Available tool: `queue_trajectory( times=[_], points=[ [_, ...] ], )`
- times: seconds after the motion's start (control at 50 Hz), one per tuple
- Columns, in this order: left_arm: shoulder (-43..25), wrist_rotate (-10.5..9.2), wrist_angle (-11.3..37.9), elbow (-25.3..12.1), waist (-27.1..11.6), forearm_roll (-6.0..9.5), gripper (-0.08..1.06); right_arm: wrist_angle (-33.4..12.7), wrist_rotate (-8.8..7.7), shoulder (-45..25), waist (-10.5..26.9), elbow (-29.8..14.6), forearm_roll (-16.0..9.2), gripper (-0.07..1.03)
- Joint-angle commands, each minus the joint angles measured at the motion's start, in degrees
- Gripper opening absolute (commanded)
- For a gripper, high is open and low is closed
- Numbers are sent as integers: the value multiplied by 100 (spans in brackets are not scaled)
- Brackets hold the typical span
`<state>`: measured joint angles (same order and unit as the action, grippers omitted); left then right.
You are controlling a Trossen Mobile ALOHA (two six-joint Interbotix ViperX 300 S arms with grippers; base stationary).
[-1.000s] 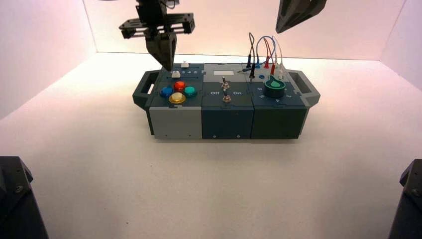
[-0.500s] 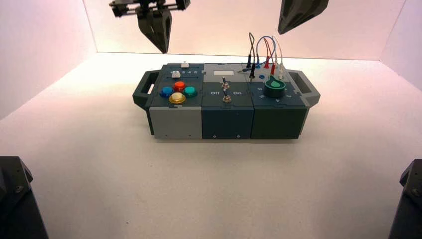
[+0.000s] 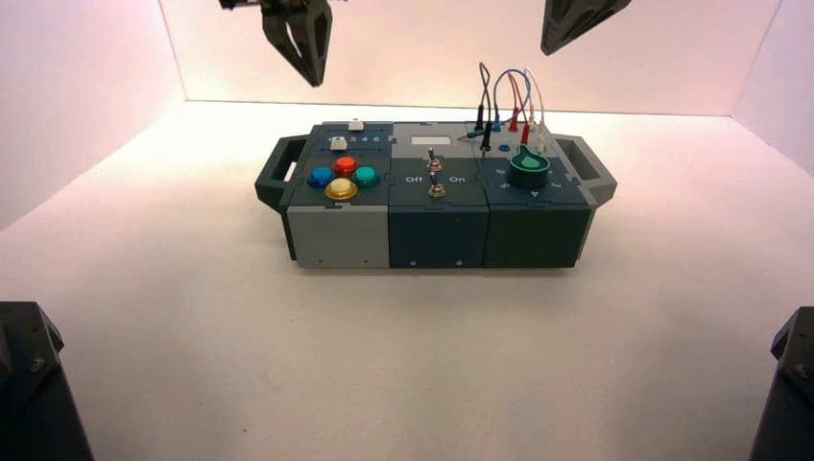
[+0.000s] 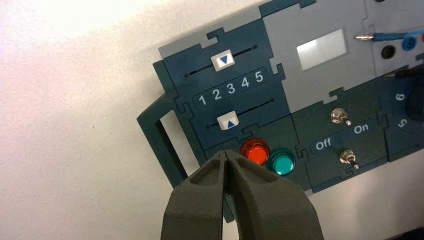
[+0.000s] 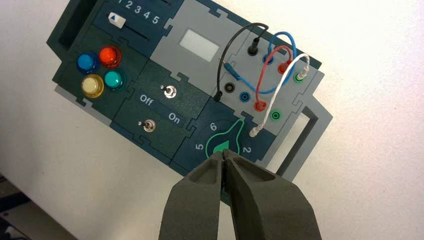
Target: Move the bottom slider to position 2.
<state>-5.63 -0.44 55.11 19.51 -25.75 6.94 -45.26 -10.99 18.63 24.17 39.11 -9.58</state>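
white blocky bottom slider (image 4: 229, 121) under digit 2 (image 4: 217, 94), matte blue-grey track

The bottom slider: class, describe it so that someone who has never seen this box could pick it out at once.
Start at the box and go to its left section, where four coloured buttons sit. Just beyond the red button runs a row of white numerals 1 to 5 between two tracks. The bottom slider is the white knob with a blue triangle on the track nearer the buttons, under the 2; its twin lies beyond the numerals.
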Motion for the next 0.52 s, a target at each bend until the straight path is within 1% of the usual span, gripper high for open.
queue_trajectory(
  times=[0.02,0.12,0.3,0.52],
  points=[
    [325,167,-211,-62,35,0,-3,0,-26,114,18,-9,-35,-2],
    [352,211,-457,53,53,0,-3,0,-26,114,9,97,-9,-2],
    [501,237,-563,62,79,0,-3,97,-35,114,-9,229,44,-2],
    [791,237,-721,114,316,9,-3,325,-35,220,-9,404,149,-2]
  ],
)
